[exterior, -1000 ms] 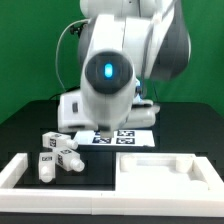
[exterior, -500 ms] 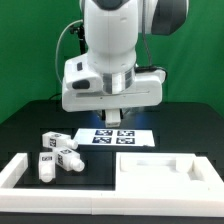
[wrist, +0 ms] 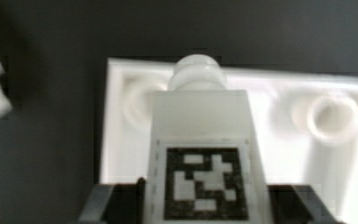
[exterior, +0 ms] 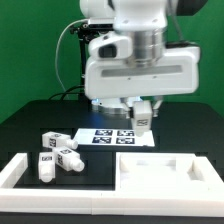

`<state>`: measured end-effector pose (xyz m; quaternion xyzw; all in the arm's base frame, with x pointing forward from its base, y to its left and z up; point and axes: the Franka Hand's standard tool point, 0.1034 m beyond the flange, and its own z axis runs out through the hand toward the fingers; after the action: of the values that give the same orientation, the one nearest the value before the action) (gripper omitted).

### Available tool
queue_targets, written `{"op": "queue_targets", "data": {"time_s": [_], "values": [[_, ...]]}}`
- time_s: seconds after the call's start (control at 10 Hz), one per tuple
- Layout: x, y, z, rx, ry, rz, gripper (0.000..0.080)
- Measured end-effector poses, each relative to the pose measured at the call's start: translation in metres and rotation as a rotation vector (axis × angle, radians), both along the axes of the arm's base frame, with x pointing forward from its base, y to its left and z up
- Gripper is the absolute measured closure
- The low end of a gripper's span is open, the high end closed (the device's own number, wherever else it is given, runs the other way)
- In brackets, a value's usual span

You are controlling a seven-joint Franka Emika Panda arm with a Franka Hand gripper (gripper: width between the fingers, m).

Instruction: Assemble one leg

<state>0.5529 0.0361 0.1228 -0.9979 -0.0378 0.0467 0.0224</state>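
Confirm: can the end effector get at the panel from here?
Probably yes. The end effector holds a leg above the table, and the wrist view shows the panel just past the leg's tip with nothing between.

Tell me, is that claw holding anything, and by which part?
Yes. The gripper holds a white leg, pinched near the end bearing the marker tag.

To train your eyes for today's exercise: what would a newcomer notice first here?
A big white arm fills the exterior view's top, its claw shut on a tagged white leg. The wrist view shows that leg against a white panel with round holes.
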Motion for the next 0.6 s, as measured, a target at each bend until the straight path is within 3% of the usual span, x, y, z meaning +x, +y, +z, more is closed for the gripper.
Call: {"op": "queue_targets", "data": {"time_s": [0.1,0.2,0.6], "values": [[0.0124,0.0102,0.0044,0.004,-0.031,-0.01,0.0515],[0.0124,0.0094,0.0025,0.021,-0.106,-0.069,0.0515],[0.018,0.0023,0.0008,-0.003,-0.406,-0.066,0.0515]]}}
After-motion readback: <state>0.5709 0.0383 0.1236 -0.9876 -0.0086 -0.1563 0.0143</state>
